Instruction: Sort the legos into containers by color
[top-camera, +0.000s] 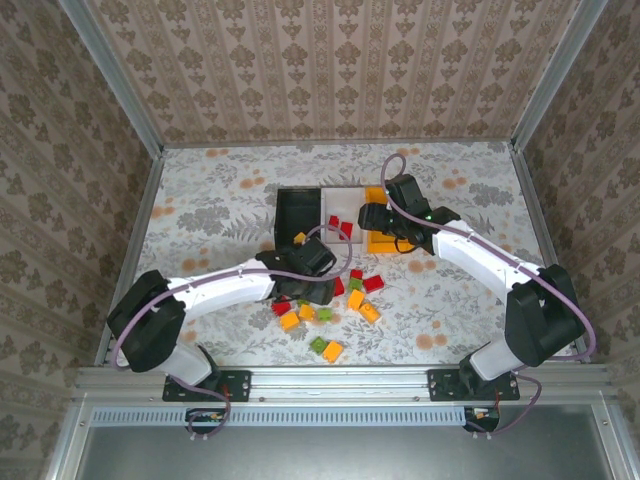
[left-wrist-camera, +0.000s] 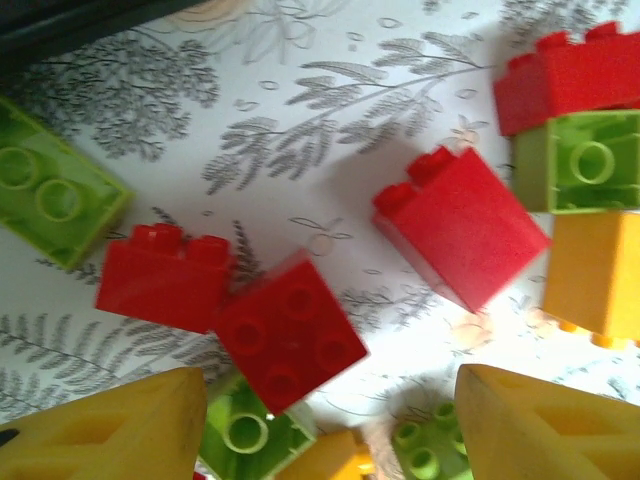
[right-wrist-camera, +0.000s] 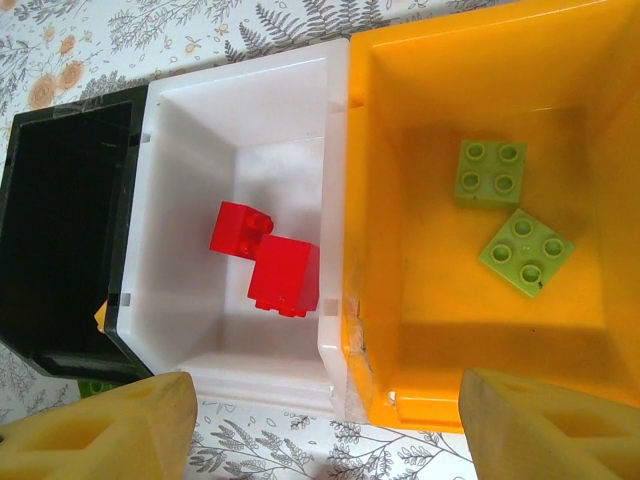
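Observation:
Loose legos lie in a pile on the table: red (left-wrist-camera: 290, 330), another red (left-wrist-camera: 460, 225), green (left-wrist-camera: 55, 185) and orange-yellow (left-wrist-camera: 595, 275). My left gripper (left-wrist-camera: 325, 430) hangs open just over this pile, a red brick and two green ones between its yellow fingers (left-wrist-camera: 110, 425). From above, the left gripper (top-camera: 310, 268) sits just in front of the black bin (top-camera: 298, 210). The right gripper (right-wrist-camera: 325, 440) is open and empty above the joined bins. The white bin (right-wrist-camera: 250, 110) holds two red legos (right-wrist-camera: 265, 260). Two green legos (right-wrist-camera: 490, 172) lie in the orange bin (right-wrist-camera: 430, 270).
The black bin (right-wrist-camera: 60, 200) shows a small orange piece (right-wrist-camera: 100, 318) at its near corner. More bricks lie nearer the arm bases, such as green (top-camera: 318, 345) and orange (top-camera: 332, 350). Bare flowered tabletop (top-camera: 200, 210) lies left of the bins, and patterned walls enclose the table.

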